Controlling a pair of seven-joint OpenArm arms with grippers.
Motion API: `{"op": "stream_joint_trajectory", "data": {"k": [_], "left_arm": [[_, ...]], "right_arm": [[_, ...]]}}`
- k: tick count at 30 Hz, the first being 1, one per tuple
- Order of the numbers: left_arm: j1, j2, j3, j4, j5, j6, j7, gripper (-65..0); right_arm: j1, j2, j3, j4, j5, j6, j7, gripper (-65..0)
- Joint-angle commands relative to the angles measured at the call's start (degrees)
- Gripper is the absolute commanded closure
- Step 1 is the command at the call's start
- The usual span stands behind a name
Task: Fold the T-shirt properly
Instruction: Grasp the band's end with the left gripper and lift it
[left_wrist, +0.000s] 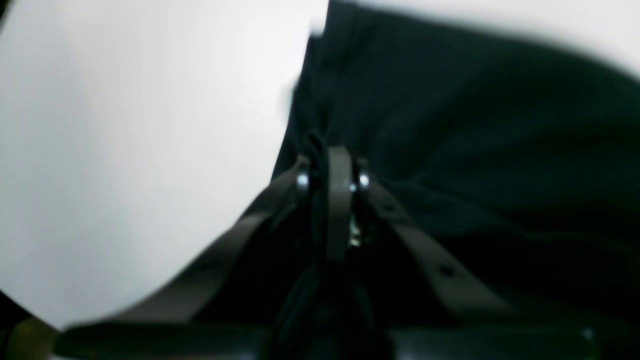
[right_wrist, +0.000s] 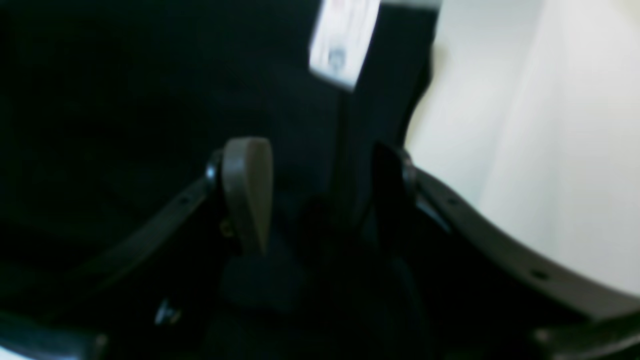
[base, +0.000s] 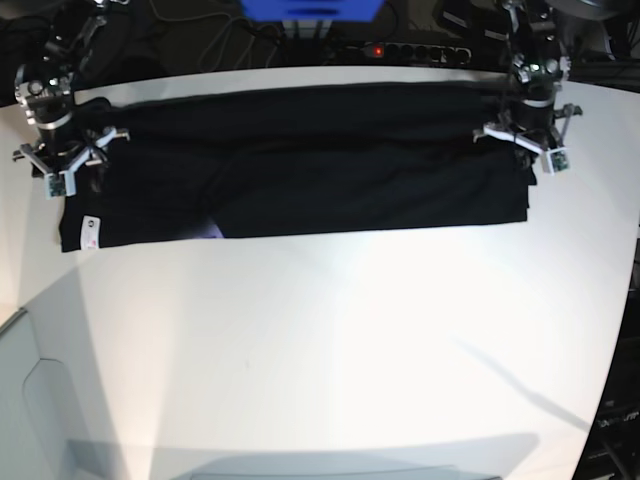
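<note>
risk: left claw (left_wrist: 332, 182) pinches t-shirt (base: 300, 165) edge thinly, may slip; right claw (right_wrist: 320, 190) gapes, holding nothing, so fold skews across worktop (base: 330, 350).

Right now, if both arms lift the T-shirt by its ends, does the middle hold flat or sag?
Probably sags: the T-shirt is thin cloth lying as a long folded band, wrinkled where the left gripper pinches it. Layers may slip apart, since the folds look loose. The right gripper looks open, so that end likely stays on the table.
</note>
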Motion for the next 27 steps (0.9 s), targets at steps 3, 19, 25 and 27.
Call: {"op": "stream_joint_trajectory", "data": {"k": [3, 19, 25, 27], "left_arm": [[0.71, 0.07, -0.2, 3.94, -0.14, -0.19, -1.11, 0.0], [0.97, 0.51, -2.92, 0.52, -0.14, -0.19, -0.58, -16.6], [1.06, 0.43, -3.01, 0.43, -0.14, -0.19, -0.67, -39.8], [0.88, 0.51, -3.01, -0.1, -0.14, -0.19, -0.67, -42.0]], "right_arm": [[0.2, -1.18, 0.5, 4.32, 0.64, 0.6, 1.0, -32.9], [-0.33, -2.85, 0.06, 5.47, 0.64, 0.6, 0.91, -33.0], [-0.33, -2.85, 0.06, 5.47, 0.64, 0.6, 0.91, -33.0], [-0.33, -2.85, 0.06, 5.47, 0.64, 0.6, 0.82, -33.0]]}}
